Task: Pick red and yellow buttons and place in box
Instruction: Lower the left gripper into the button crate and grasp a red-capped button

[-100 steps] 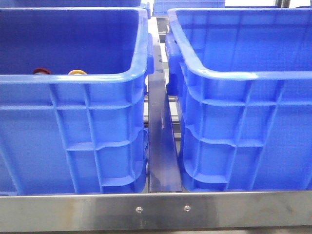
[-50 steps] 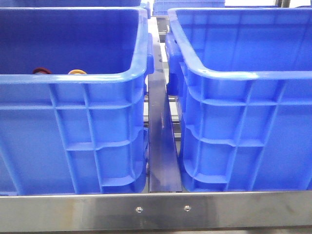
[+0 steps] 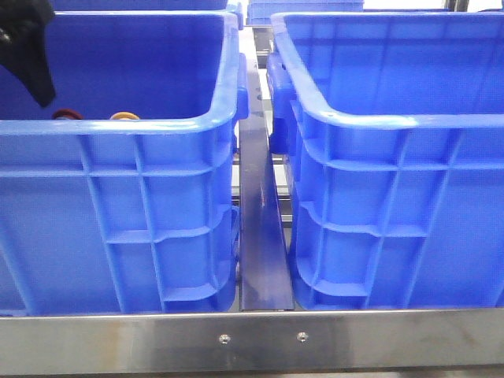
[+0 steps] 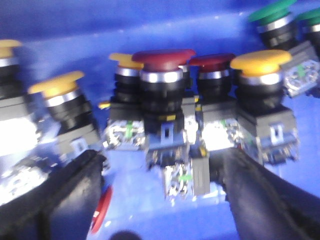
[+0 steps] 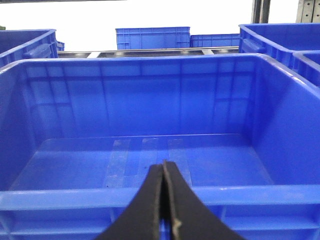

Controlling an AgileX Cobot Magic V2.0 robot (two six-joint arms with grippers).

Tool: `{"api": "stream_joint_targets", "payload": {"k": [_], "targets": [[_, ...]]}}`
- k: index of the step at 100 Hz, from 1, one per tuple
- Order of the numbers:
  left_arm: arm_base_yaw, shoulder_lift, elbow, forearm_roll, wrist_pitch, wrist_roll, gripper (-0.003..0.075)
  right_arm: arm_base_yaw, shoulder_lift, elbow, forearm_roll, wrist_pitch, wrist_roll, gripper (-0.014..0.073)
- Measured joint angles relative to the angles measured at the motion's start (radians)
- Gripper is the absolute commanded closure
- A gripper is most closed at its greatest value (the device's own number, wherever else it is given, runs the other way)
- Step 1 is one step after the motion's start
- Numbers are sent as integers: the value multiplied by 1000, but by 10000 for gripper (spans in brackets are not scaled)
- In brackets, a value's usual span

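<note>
The left blue crate (image 3: 118, 126) holds several push buttons; a dark red cap (image 3: 68, 115) and a yellow cap (image 3: 124, 116) peek over its near rim. My left gripper (image 3: 27, 55) hangs inside this crate at the top left. In the left wrist view it is open (image 4: 160, 165) and empty, its fingers (image 4: 55, 200) either side of a red button (image 4: 162, 80). A second red button (image 4: 212, 70) and a yellow button (image 4: 260, 67) stand just beside it. The box, the right blue crate (image 3: 394, 122), is empty (image 5: 150, 195). My right gripper (image 5: 163, 167) is shut and empty before its near rim.
More yellow buttons (image 4: 57, 87) and green buttons (image 4: 272, 15) stand in the left crate, and a red cap (image 4: 102, 210) lies by the left finger. A metal rail (image 3: 260, 236) runs between the crates. More blue crates (image 5: 152, 37) stand behind.
My left gripper has come into the front view at the top left, down into the left crate. The crates and the right gripper have not moved.
</note>
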Motion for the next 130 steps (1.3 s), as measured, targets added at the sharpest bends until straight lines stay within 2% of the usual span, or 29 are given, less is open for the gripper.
{"api": "stream_joint_targets", "payload": {"k": [40, 65, 80, 90, 130], "targets": [[0, 139, -59, -10, 34, 0, 252, 0, 0, 0, 0, 0, 0, 687], [-1, 164, -60, -10, 38, 0, 382, 0, 0, 0, 0, 0, 0, 687], [-2, 168, -66, -11, 40, 0, 521, 0, 0, 0, 0, 0, 0, 687], [-2, 168, -76, -12, 40, 0, 586, 0, 0, 0, 0, 0, 0, 687], [-2, 126, -75, -12, -5, 2, 604, 0, 0, 0, 0, 0, 0, 687]]}}
